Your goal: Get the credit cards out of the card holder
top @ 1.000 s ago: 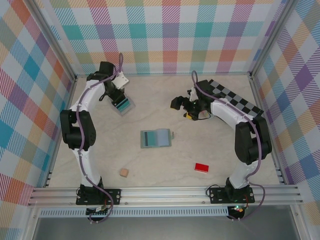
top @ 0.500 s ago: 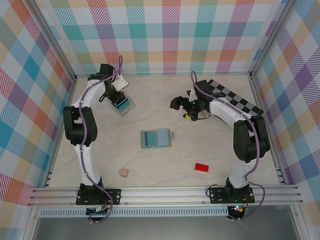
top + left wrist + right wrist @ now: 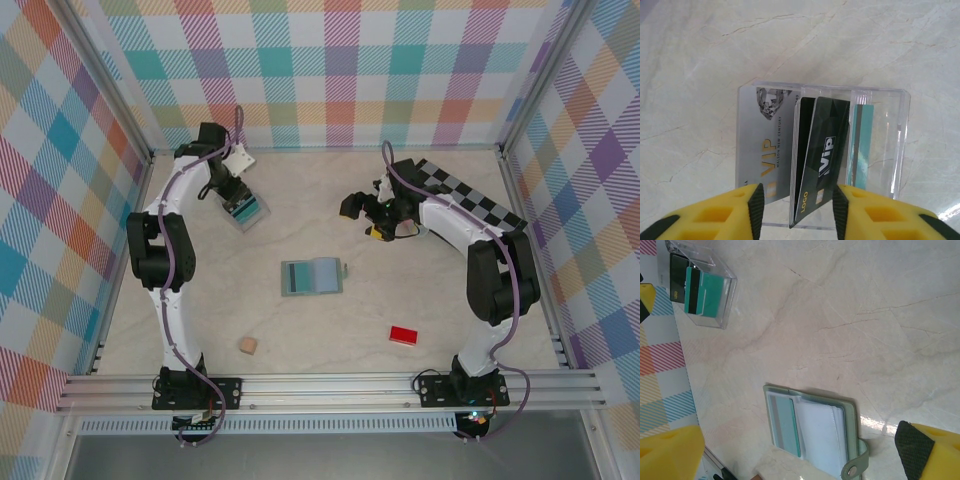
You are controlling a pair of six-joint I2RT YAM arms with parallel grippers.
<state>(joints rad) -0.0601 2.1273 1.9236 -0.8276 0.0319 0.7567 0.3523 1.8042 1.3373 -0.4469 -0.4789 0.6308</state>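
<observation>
The pale grey-green bifold wallet [image 3: 312,277] lies open mid-table, thin teal card [image 3: 786,425] inside; my right pincer [image 3: 800,460] gapes nearby; my left pincer [image 3: 797,210], also apart, hangs over a clear plastic box [image 3: 890,125] of cards [image 3: 822,155].

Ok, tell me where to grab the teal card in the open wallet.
Pinch the thin teal card by a short edge, coming from above: it lies flat in the open grey-green bifold wallet's half opposite the clasp tab. Which edge clears the pocket isn't visible.
</observation>
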